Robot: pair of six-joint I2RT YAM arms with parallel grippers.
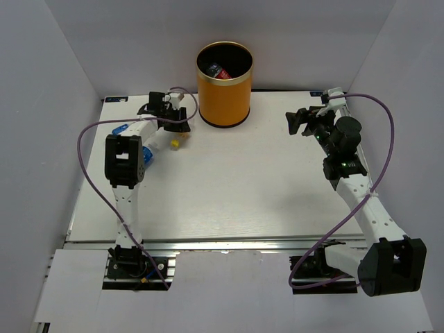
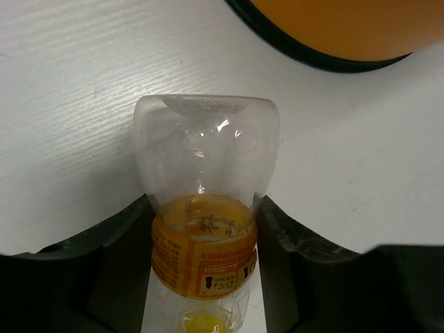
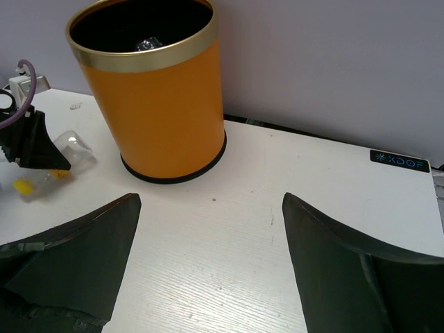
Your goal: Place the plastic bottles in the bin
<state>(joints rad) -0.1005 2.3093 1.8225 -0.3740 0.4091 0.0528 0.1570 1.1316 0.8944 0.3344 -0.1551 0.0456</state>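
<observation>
The orange bin (image 1: 223,90) stands at the back middle with a red-labelled bottle (image 1: 220,71) inside; it also shows in the right wrist view (image 3: 159,97) and the left wrist view (image 2: 340,28). My left gripper (image 1: 179,125) (image 2: 205,208) is just left of the bin, shut on a clear bottle (image 2: 205,159) with an orange label and a yellow cap (image 1: 175,143). The bottle's base points toward the bin, low over the table. A second bottle with a blue label (image 1: 144,154) lies partly under the left arm. My right gripper (image 1: 295,121) (image 3: 211,198) is open and empty, right of the bin.
White walls close the table at the back and both sides. A purple cable (image 1: 90,149) loops off the left arm, and another (image 1: 388,132) off the right arm. A small blue item (image 1: 118,129) lies by the left arm near the left edge.
</observation>
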